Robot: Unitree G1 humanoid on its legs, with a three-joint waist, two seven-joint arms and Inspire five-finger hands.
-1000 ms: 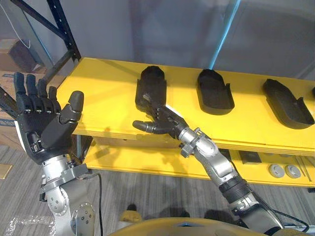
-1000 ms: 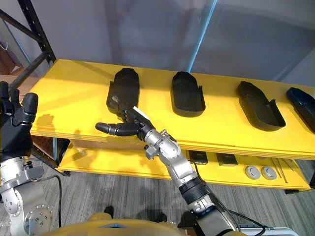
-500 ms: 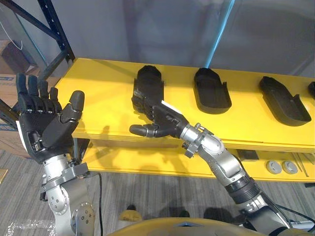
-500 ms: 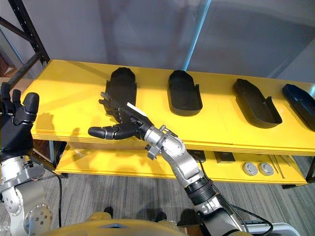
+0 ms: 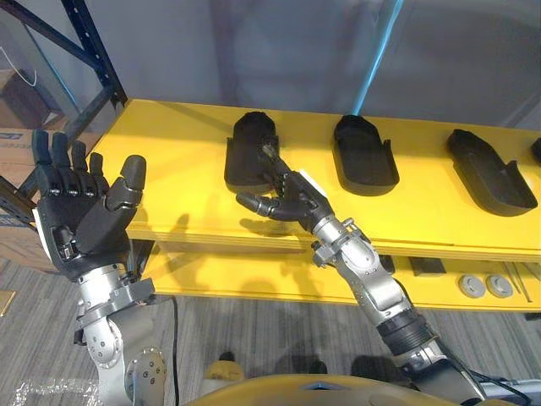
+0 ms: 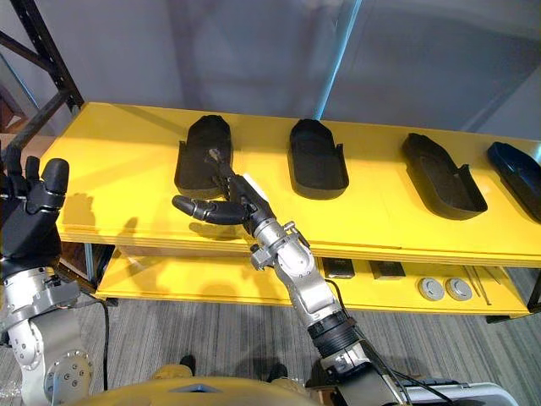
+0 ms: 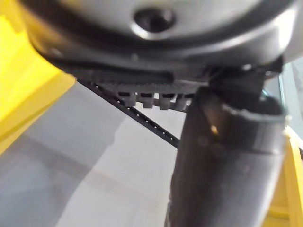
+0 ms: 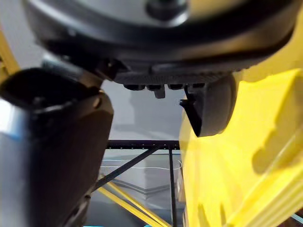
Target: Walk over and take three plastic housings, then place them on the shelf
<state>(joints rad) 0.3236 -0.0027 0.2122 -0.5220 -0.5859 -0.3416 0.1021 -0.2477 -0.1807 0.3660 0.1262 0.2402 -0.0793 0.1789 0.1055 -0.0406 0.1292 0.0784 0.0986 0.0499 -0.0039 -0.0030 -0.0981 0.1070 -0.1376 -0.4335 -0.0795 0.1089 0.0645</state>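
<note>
Several black plastic housings lie in a row on the yellow shelf (image 5: pixel 169 169): the leftmost housing (image 5: pixel 249 152), a second housing (image 5: pixel 365 157) and a third housing (image 5: pixel 493 173). My right hand (image 5: pixel 292 196) hovers over the shelf by the near end of the leftmost housing, its fingers straight beside the housing and its thumb stretched out to the left, holding nothing. My left hand (image 5: pixel 80 216) is raised upright left of the shelf's front corner, palm open and empty.
A lower yellow shelf (image 5: pixel 254 279) carries two grey discs (image 5: pixel 486 286) and small dark parts at the right. Dark blue rack posts (image 5: pixel 93 51) stand at the left end. A grey wall backs the shelf.
My right hand has shifted a little to the right over the shelf, still by the near end of the leftmost housing. The left hand has stayed raised.
</note>
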